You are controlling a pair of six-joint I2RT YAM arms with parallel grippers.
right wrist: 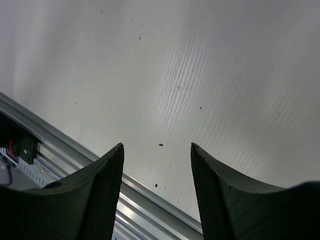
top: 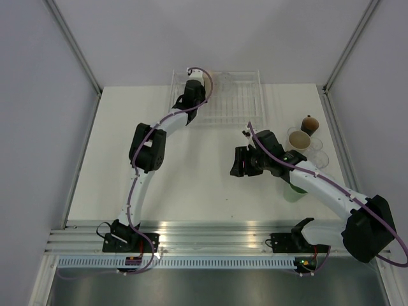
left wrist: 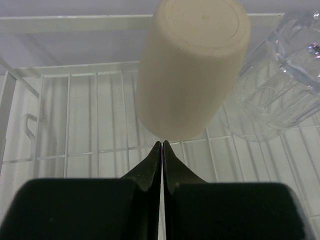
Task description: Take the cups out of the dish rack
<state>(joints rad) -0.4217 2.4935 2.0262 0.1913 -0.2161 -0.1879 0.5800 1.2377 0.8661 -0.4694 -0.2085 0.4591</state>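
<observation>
No legible text, labels, brands, numbers or signs in any of three views.

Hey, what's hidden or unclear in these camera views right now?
Top view: mint green tapered tumbler mostly hidden under the right arm.
Top view: upturned beige tumbler in the white wire rack only partly visible, just right of the left wrist.
Left wrist view: clear see-through tumbler cut off by the right edge.
</observation>
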